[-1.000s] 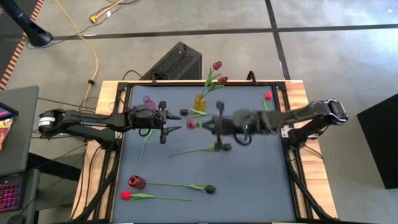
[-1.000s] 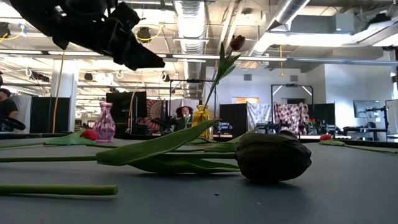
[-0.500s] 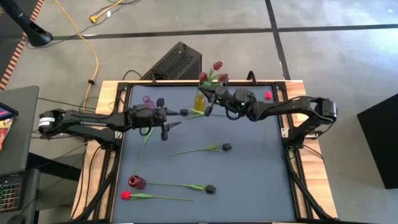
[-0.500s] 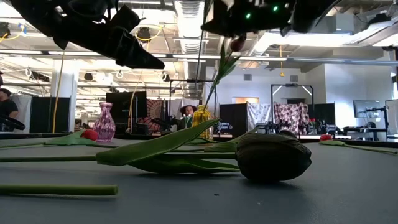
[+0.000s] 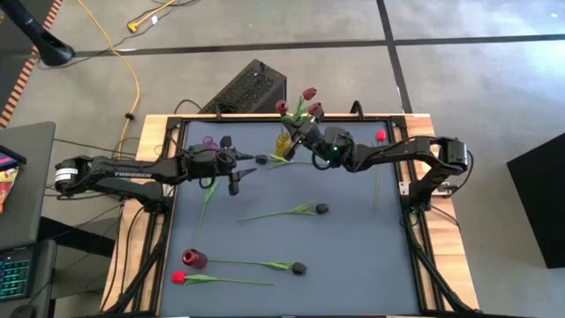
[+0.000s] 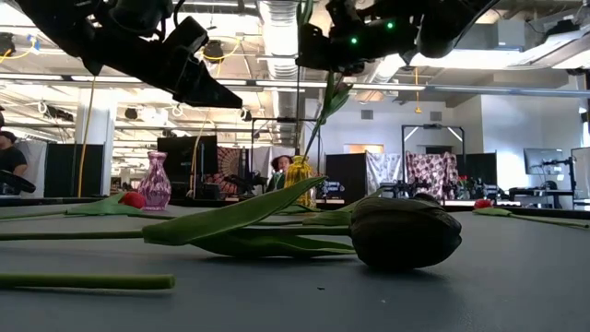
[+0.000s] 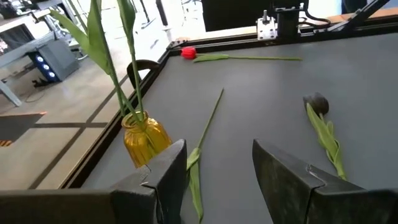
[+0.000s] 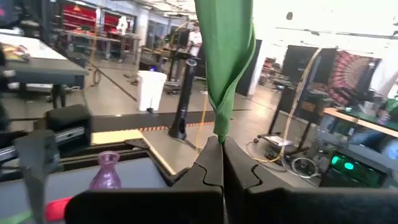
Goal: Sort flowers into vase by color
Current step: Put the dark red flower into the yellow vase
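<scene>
My right gripper (image 5: 303,134) hovers over the yellow vase (image 5: 283,144) at the table's far edge, shut on a maroon-headed tulip (image 5: 282,107). The vase holds two more dark red tulips (image 5: 308,93). My left gripper (image 5: 243,168) is open, raised above the table just left of the yellow vase (image 7: 146,140), touching nothing. A purple vase (image 5: 211,141) stands at the far left. On the table lie near-black tulips (image 5: 322,208) (image 5: 298,268) and red tulips (image 5: 380,136) (image 5: 177,277). My right gripper pinches the tulip's green stem and leaf (image 8: 217,134) between its two shut fingers. The leaf rises past the fingertips, and the flower is lifted clear of the table. In the low view a thin stem (image 6: 297,120) hangs below the gripper toward the yellow vase (image 6: 300,171).
A red vase (image 5: 193,258) sits near the table's near left corner beside two lying tulips. A loose stem (image 5: 205,201) lies under my left arm. A raised black frame (image 5: 181,124) rims the table. People and furniture show in the room behind.
My right gripper has swung from the middle of the table toward the far edge, carrying the maroon tulip lifted clear to above the yellow vase. It has stayed shut on the stem. My left arm has hardly moved.
</scene>
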Controlling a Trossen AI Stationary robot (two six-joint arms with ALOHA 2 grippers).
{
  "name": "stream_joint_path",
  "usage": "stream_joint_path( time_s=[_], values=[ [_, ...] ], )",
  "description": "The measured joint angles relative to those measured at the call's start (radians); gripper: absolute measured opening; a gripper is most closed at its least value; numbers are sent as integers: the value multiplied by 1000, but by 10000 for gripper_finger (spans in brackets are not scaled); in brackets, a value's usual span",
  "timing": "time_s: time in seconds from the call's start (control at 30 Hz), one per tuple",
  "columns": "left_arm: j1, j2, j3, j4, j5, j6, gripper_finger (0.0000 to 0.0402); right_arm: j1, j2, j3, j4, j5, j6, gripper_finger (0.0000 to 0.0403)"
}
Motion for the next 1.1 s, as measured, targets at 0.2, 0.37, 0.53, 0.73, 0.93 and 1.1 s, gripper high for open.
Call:
stream_joint_path(
  time_s=[0.2, 0.37, 0.53, 0.73, 0.93, 1.1],
  values=[
    [0, 0, 0, -15, 8, -1, 173, 0, 14, 0, -43, 5, 33, 16],
    [0, 0, 0, -16, 8, -7, 173, -2, 24, 0, -55, 5, 54, 16],
    [0, 0, 0, -17, 9, -12, 173, -14, 23, 1, -85, 5, 93, 24],
    [0, 0, 0, -17, 9, -22, 173, -25, 24, 1, -141, 0, 143, 67],
    [0, 0, 0, -17, 9, -22, 173, -34, 23, 1, -148, -2, 186, 92],
    [0, 0, 0, -17, 9, -25, 173, -40, 23, 53, -288, -2, 214, 128]
  ],
)
